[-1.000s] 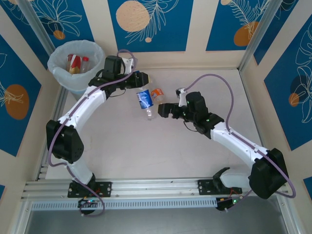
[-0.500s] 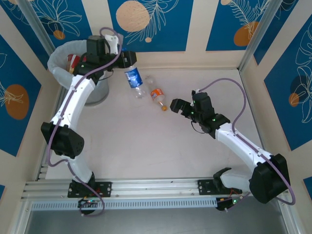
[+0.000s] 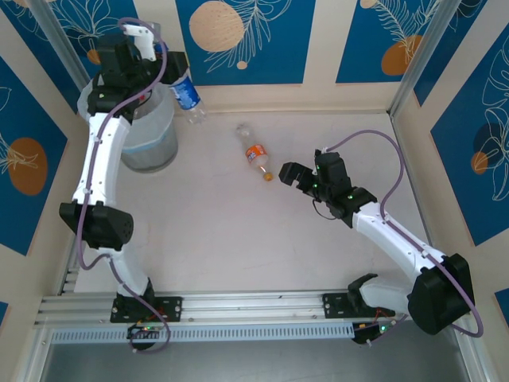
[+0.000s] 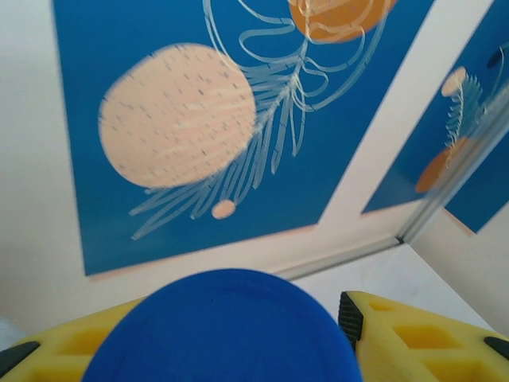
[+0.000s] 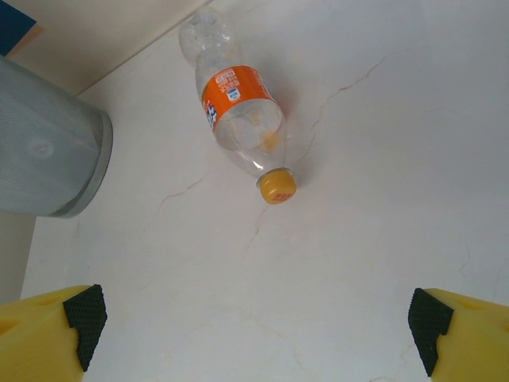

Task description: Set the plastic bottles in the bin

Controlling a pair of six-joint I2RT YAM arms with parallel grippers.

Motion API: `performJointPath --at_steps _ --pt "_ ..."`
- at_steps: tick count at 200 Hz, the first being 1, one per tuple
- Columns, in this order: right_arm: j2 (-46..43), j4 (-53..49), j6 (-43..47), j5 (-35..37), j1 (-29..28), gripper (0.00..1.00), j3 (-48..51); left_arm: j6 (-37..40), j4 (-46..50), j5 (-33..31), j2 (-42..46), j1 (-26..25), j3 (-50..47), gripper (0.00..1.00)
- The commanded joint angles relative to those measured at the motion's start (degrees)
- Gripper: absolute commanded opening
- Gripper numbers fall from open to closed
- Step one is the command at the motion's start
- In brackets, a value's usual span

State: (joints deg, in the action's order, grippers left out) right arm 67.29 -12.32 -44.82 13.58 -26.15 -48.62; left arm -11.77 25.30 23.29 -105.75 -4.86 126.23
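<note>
The left gripper (image 3: 176,73) clamps a blue-label bottle (image 3: 188,95), seemingly just beside the bin (image 3: 151,143). The right gripper (image 3: 288,173) gapes apart near the orange-label bottle (image 3: 254,153).

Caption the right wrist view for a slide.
Open jaws above an orange-labelled bottle lying on the table, grey bin at left.

I'm working a robotics lab cell: a pale tabletop (image 3: 238,239) boxed in by cream-framed blue panels (image 3: 238,56) with leaf prints. At the tabletop's near edge, an aluminium rail (image 3: 254,306) carries the left arm's base (image 3: 147,306) and the right arm's base (image 3: 362,298).
</note>
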Motion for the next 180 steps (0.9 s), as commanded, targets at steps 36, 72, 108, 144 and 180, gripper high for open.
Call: performJointPath --at_steps 36,72,108,144,180 --pt "-1.53 -1.4 -1.13 0.91 0.4 1.0 0.59 1.52 -7.93 -7.48 -2.09 5.09 5.91 0.36" --pt "-1.39 -1.22 -2.0 0.57 0.4 1.0 0.98 2.03 -14.16 -13.57 -2.88 7.44 5.77 0.36" --pt "-1.54 -1.74 -2.31 0.28 0.4 1.0 1.12 2.57 -12.99 -14.87 -4.58 9.87 7.4 0.37" --pt "-1.58 -1.93 -2.27 0.7 0.44 1.0 1.31 5.25 -10.67 -17.03 -5.73 11.48 7.44 0.37" --pt "-1.36 -1.22 -2.46 0.32 0.49 1.0 1.25 3.92 -7.45 -14.94 -7.78 13.09 7.61 0.37"
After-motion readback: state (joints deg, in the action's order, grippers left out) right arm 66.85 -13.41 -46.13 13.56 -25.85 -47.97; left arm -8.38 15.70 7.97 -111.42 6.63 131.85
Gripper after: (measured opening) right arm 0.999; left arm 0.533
